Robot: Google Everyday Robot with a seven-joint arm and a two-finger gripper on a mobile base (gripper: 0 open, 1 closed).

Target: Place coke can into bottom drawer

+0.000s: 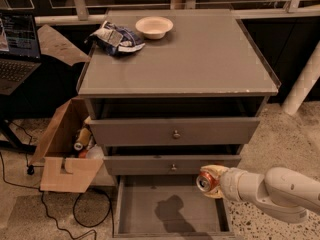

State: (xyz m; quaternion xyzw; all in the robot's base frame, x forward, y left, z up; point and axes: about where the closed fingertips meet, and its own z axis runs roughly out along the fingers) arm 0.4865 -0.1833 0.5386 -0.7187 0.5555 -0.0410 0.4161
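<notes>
The coke can [206, 182], red-orange with a silver top, lies tilted on its side in my gripper [212, 181], silver top facing left. The gripper is shut on the can and comes in from the right on a white arm [272, 189]. It holds the can above the right part of the open bottom drawer [145, 216], a wide grey tray pulled out at the foot of the cabinet. The can is just below the front of the middle drawer [171, 165]. The arm's shadow falls on the drawer floor.
The top drawer [175, 131] and middle drawer have round knobs. A white bowl [154, 27] and a blue-and-white chip bag [116, 37] lie on the cabinet top. A cardboard box [67, 154] with items stands left, with cables on the floor. A laptop [17, 49] is far left.
</notes>
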